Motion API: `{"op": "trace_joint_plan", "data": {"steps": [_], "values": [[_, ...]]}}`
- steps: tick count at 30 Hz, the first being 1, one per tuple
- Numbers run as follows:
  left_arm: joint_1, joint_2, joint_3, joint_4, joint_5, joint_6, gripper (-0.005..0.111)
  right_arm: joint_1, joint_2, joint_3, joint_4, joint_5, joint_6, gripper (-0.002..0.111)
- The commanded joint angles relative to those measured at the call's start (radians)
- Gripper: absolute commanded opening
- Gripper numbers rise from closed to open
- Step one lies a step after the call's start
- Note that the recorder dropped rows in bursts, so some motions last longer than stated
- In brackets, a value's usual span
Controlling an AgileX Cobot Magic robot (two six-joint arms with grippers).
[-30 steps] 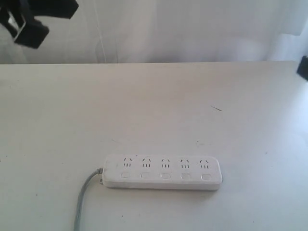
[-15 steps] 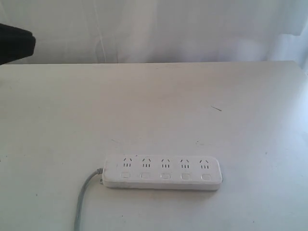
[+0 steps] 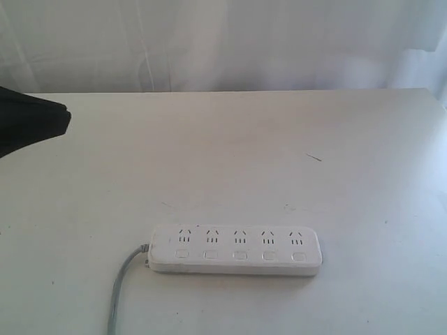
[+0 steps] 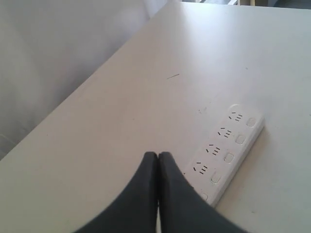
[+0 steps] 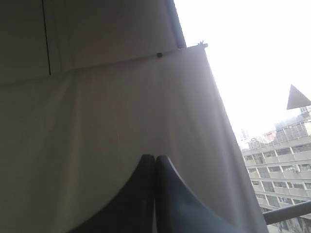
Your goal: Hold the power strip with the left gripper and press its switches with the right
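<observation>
Table [image 3: 230,153] is white and wide, backed by a pale curtain [image 3: 279,42] along its far edge.

Power strip [image 3: 236,249] lies flat near the front edge of the table in the exterior view, long axis running left-right, sockets facing up. Grey cord [image 3: 122,289] leaves its left end and trails off toward the front edge. Five switches [image 3: 240,255] sit in a row along the near side, one under each socket set.

Left gripper [image 4: 158,156]: fingers pressed together, tips touching, holding nothing. It hangs above the table, apart from the strip. In the left wrist view the strip [image 4: 228,150] lies just beyond and to one side of the fingertips, with the nearest end partly hidden behind the fingers. In the exterior view only a dark piece of the left arm [image 3: 28,125] shows at the left edge, well apart from the strip.

Right gripper [image 5: 154,158]: fingers also pressed together, nothing between them. It points up and away from the table, at the curtain [image 5: 97,121], with a window and a building [image 5: 279,160] beyond. No strip in that view, and the right arm is out of the exterior view.
</observation>
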Motion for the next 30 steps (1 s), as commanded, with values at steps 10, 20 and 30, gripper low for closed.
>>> {"op": "trace_joint_plan", "data": {"steps": [10, 20, 30], "values": [[-0.005, 0.029, 0.057, -0.054, -0.007, -0.038, 0.000, -0.277, -0.003, 0.000, -0.003, -0.008, -0.012, 0.000], [-0.005, -0.046, 0.298, -0.132, -0.418, -0.046, 0.000, -0.282, -0.003, 0.000, -0.003, -0.005, -0.012, 0.000], [-0.005, -0.355, 0.409, -0.145, -0.374, -0.072, 0.000, -0.282, -0.003, 0.011, 0.006, -0.358, 0.021, 0.000]]}}
